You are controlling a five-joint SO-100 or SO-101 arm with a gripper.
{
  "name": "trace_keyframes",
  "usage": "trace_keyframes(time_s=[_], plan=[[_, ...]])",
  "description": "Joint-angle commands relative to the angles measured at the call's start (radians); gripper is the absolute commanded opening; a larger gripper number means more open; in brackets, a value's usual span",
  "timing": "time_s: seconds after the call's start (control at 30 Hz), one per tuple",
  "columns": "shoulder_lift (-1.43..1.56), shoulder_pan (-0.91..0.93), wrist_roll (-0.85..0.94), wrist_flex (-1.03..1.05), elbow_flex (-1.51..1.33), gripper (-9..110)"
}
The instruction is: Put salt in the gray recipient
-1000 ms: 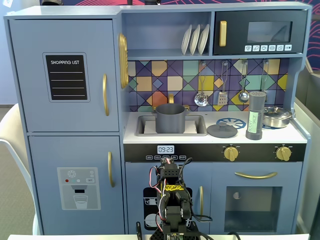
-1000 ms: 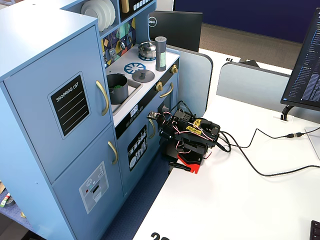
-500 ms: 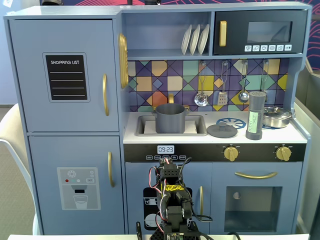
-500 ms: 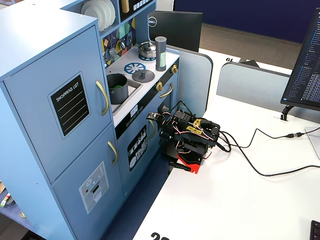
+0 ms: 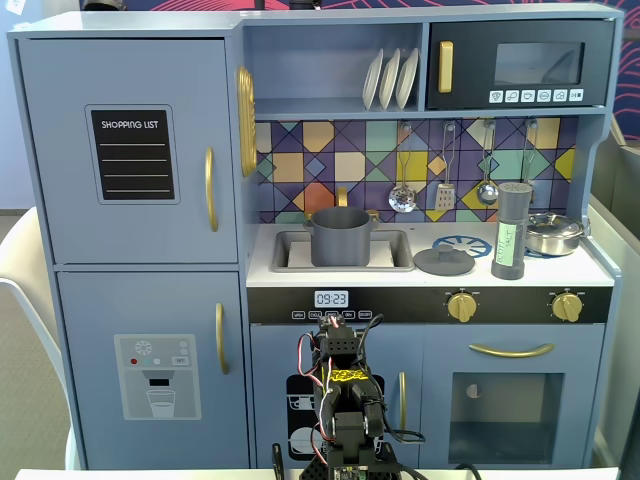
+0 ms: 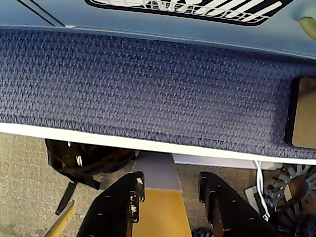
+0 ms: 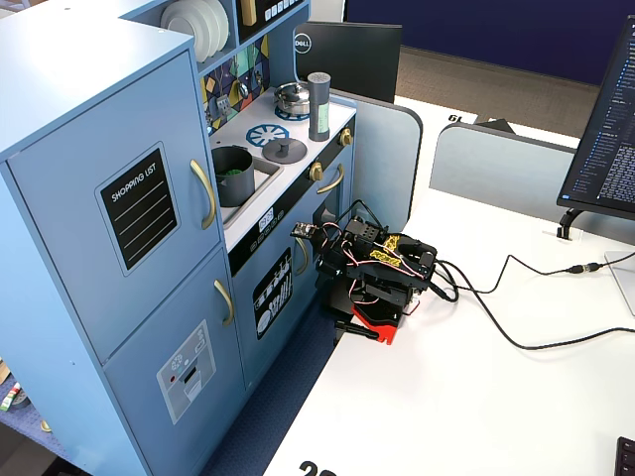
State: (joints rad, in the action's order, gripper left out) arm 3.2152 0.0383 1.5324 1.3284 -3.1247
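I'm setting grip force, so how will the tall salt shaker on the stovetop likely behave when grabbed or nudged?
The salt shaker stands upright, tall and slim on a narrow base, so a high nudge would probably tip it. Being cylindrical, it would likely roll once down. Its body looks rigid and smooth, so it probably won't deform but might slip.

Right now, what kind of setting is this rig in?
Likely an office desk: a blue wooden toy kitchen stands beside a white table, with a black Dell monitor and grey desk partitions behind. The folded arm's gripper is open, empty.

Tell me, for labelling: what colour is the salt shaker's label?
Pale green, clearest in a fixed view on the salt shaker.
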Motion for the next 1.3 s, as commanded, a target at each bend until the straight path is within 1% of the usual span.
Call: trace_keyframes(time_s=[0.0,0.07,0.1,0.2,0.3,0.37,0.47,0.6,0.7,0.77,0.87,1.0,1.13,1.27], plan=[[0.005,-0.077,-0.066,-0.011,0.008,8],[0.005,-0.057,-0.067,-0.038,0.008,7],[0.005,-0.02,-0.117,-0.078,0.009,1],[-0.038,0.176,-0.16,-0.206,0.074,0],[-0.114,0.376,-0.069,-0.21,0.252,0],[-0.126,0.508,-0.054,-0.21,0.368,0],[-0.14,0.715,0.074,-0.268,0.483,0],[-0.259,0.89,0.049,-0.463,0.635,0],[-0.425,0.925,-0.002,-0.632,0.779,2],[-0.528,0.92,-0.034,-0.741,0.857,9],[-0.655,0.931,-0.049,-0.865,0.928,29],[-0.778,0.945,-0.037,-1.029,0.968,43],[-0.897,0.953,-0.058,-1.212,1.003,52],[-1.015,0.956,-0.066,-1.281,1.081,55]])
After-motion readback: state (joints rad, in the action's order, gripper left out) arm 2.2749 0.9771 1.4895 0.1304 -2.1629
